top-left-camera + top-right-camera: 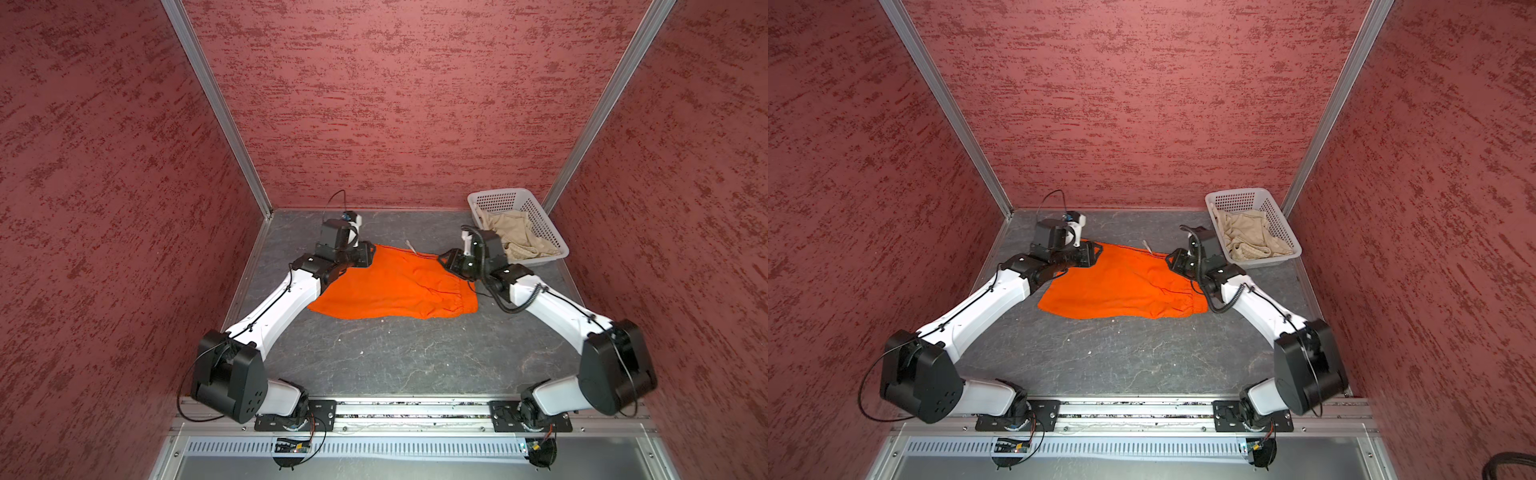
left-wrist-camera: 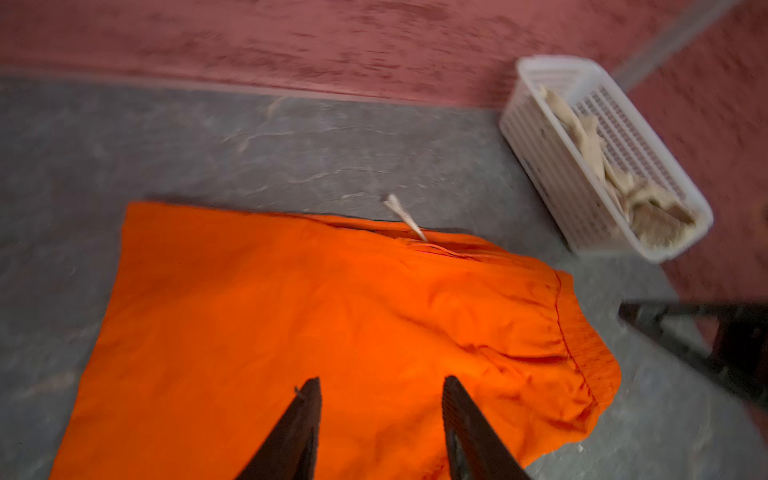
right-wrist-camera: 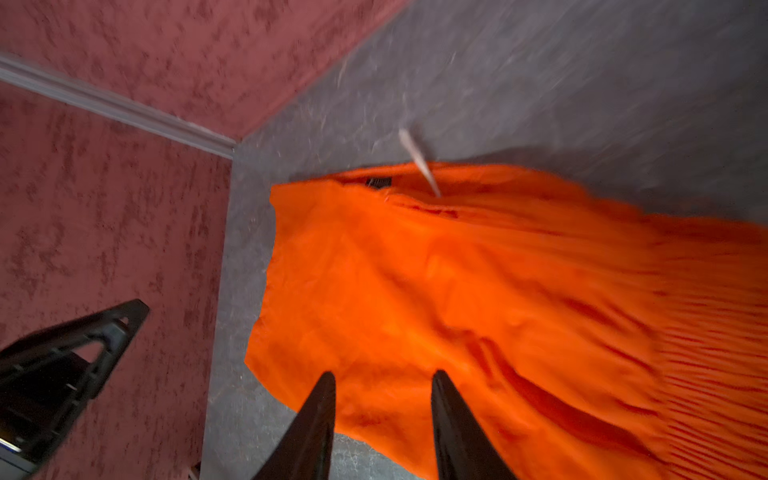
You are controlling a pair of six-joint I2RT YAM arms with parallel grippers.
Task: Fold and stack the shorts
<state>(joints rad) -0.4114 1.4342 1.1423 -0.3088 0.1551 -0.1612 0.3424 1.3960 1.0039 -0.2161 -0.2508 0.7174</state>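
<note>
Orange shorts [image 3: 457,291] blurred, beige shorts [image 1: 521,241] partly hidden in basket [image 1: 498,193]

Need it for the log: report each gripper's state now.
Left gripper: open, empty, over the bright orange cloth shorts.
Right gripper: open, empty, over the same shorts.

2 end effectors [image 2: 382,379] [image 3: 384,372], jaws apart

Two shorts [image 1: 395,286] [image 1: 519,239], one basket [image 1: 542,220], two grippers [image 2: 381,379] [image 3: 383,373]
</note>
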